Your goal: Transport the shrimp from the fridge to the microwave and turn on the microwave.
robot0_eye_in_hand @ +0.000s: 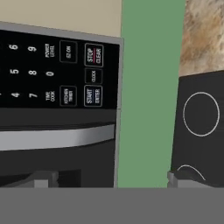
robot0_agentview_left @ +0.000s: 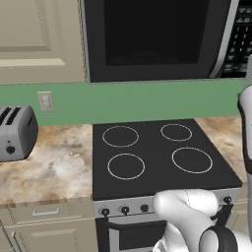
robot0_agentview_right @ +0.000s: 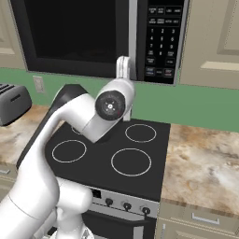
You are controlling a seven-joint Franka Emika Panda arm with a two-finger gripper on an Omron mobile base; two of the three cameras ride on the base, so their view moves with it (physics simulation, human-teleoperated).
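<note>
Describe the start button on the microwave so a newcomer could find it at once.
Find the black microwave hung above the stove, then its keypad to the right of the door. In the hand view, rolled a quarter turn, the start button sits at the keypad's corner, labelled START ENTER with a pale outline. Its outlined neighbour reads STOP CLEAR instead.

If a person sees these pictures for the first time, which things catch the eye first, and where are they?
First comes the black microwave, mounted high above the green wall strip, with its button keypad on the right. Directly below lies the black stove with four white burner rings, set between marbled counters. The white arm reaches up toward the keypad, its gripper open just below the buttons, and a silver toaster stands on the counter at the far left.
</note>
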